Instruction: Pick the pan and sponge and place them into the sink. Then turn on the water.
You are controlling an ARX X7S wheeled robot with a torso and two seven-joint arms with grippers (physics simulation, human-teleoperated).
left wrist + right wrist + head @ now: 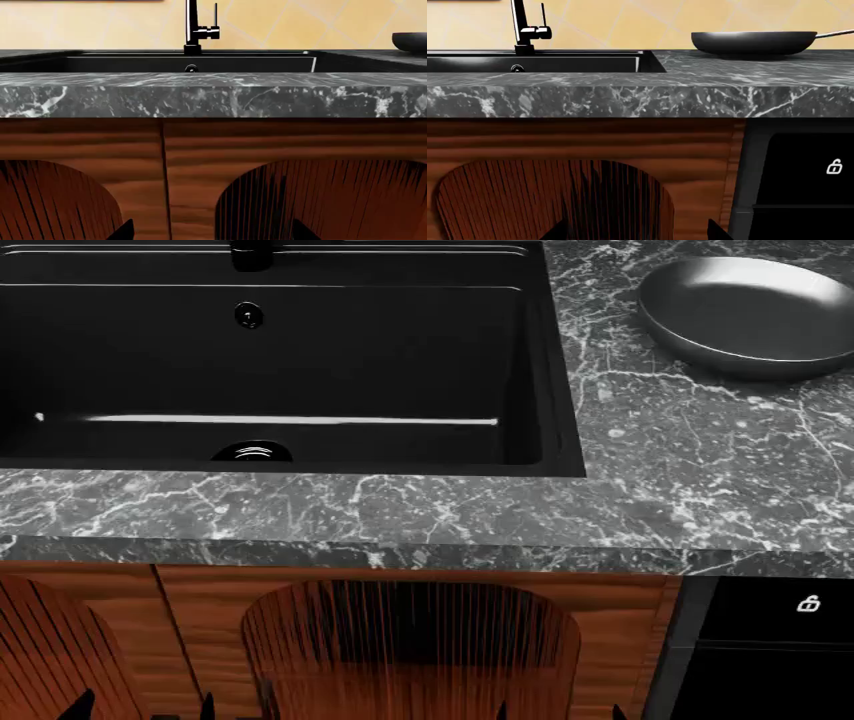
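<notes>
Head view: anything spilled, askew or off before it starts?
Nothing stands out. The pan sits upright on the marble counter, right of the sink, which is empty and dry. No stream falls from the faucet. The sponge isn't in any view.

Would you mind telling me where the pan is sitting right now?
In the head view the pan sits on the marble countertop at upper right, just right of the sink and apart from it.
</notes>
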